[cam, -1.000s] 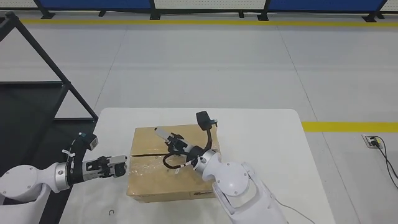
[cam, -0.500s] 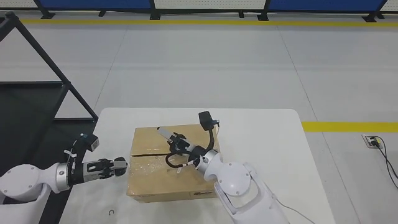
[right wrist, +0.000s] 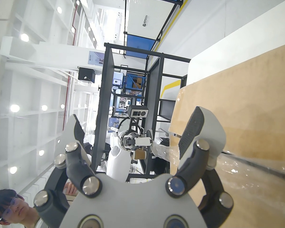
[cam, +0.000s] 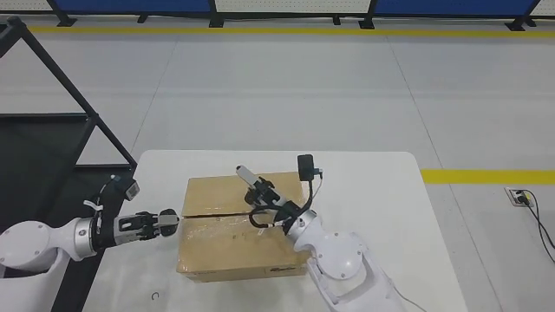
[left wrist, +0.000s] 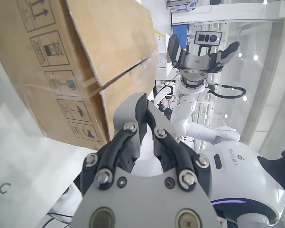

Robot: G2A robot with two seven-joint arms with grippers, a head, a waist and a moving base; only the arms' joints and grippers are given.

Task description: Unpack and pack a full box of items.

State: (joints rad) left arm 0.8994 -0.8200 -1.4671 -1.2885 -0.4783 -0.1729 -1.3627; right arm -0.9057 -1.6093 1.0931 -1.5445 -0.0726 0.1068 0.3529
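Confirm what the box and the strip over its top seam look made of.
Box: corrugated cardboard by the look, matte brown; a thick cut edge shows at the flap ends. Strip: probably clear plastic packing tape, glossy, with wrinkled highlights along the seam.

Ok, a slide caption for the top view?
A cardboard box on a white table, shut left gripper at its side, open right gripper above its top.
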